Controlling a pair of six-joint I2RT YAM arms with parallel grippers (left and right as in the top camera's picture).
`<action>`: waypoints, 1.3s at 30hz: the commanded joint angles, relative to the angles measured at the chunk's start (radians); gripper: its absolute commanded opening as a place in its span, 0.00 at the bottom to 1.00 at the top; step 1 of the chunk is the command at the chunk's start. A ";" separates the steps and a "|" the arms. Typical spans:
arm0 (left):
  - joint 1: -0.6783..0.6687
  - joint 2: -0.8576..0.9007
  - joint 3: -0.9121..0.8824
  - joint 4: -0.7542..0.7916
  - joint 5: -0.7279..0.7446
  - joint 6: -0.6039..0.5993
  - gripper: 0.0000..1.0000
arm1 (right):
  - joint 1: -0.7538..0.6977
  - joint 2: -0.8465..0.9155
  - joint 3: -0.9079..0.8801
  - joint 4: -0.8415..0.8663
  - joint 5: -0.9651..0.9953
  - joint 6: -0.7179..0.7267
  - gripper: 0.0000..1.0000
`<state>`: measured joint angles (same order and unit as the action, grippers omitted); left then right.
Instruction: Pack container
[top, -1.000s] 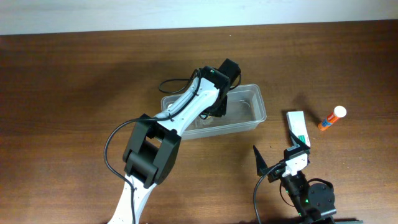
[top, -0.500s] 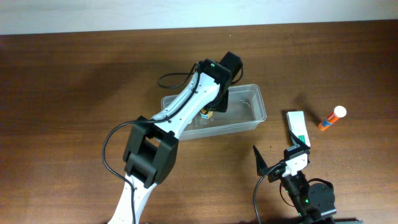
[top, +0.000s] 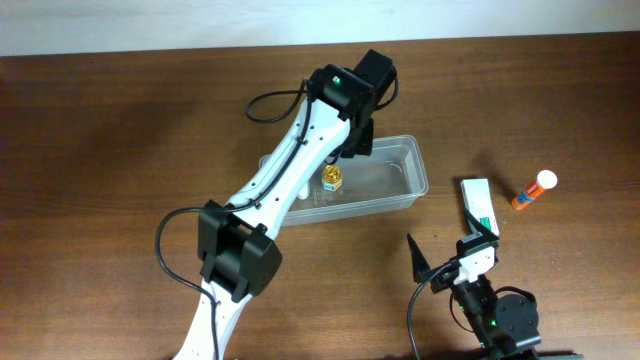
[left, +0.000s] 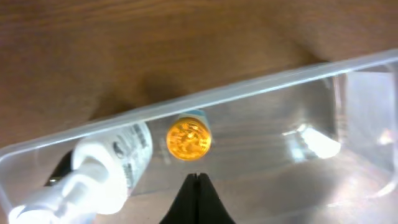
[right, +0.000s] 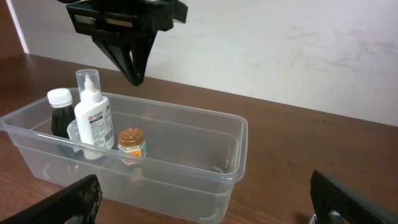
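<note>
Overhead, nearest on the right, the right gripper (top: 448, 240) sits with its jaws spread wide and nothing between them. Just beyond it a white-and-green carton (top: 479, 203) lies on the table (top: 120, 150), with an orange tube (top: 534, 189) farther right. The container (top: 400, 196) sits mid-table, holding a gold-capped jar (top: 332, 179), a white pump bottle (right: 92, 124) and a dark bottle (right: 60, 112). Above the container hangs the left gripper (right: 135, 74), closed and empty.
</note>
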<state>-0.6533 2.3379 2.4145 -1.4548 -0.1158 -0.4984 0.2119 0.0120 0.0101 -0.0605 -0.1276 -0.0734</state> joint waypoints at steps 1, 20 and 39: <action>-0.027 0.009 0.012 0.007 0.121 -0.002 0.01 | -0.004 -0.006 -0.005 -0.007 0.008 0.011 0.98; -0.186 0.031 0.008 0.102 0.040 -0.122 0.01 | -0.004 -0.006 -0.005 -0.007 0.008 0.011 0.98; -0.171 0.133 0.008 0.066 0.048 -0.141 0.01 | -0.004 -0.006 -0.005 -0.007 0.008 0.011 0.98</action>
<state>-0.8299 2.4649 2.4142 -1.3750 -0.0631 -0.6266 0.2119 0.0120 0.0101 -0.0605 -0.1276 -0.0742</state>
